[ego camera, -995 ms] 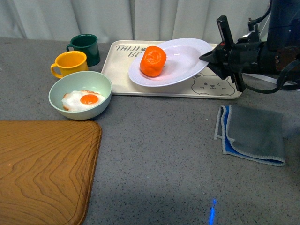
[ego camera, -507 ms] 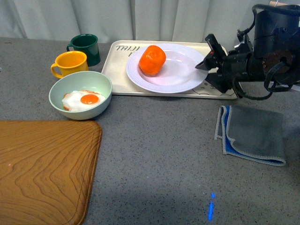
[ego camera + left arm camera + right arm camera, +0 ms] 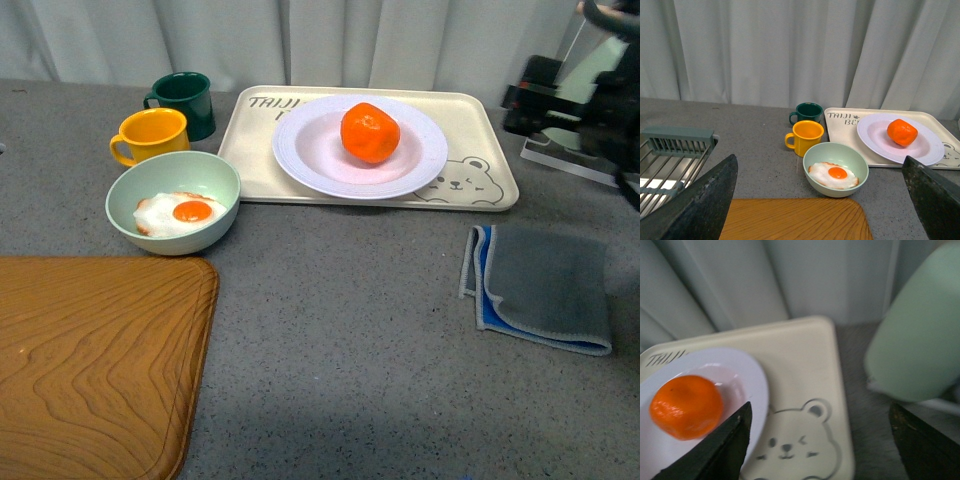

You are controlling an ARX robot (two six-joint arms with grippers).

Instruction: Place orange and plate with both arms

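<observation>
Orange [image 3: 369, 132] in plate [image 3: 310, 150] – on tray [image 3: 480, 130] | egg [image 3: 182, 213] in bowl [image 3: 217, 176] | both end effectors spread

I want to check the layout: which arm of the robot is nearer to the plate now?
The right. Its gripper is just past the tray's right end, apart from the plate. The left arm is out of the front view; its wrist camera sees the plate far across the table.

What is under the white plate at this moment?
The plate rests on the cream bear tray, with the orange on it. The tray's print is partly covered by the plate.
</observation>
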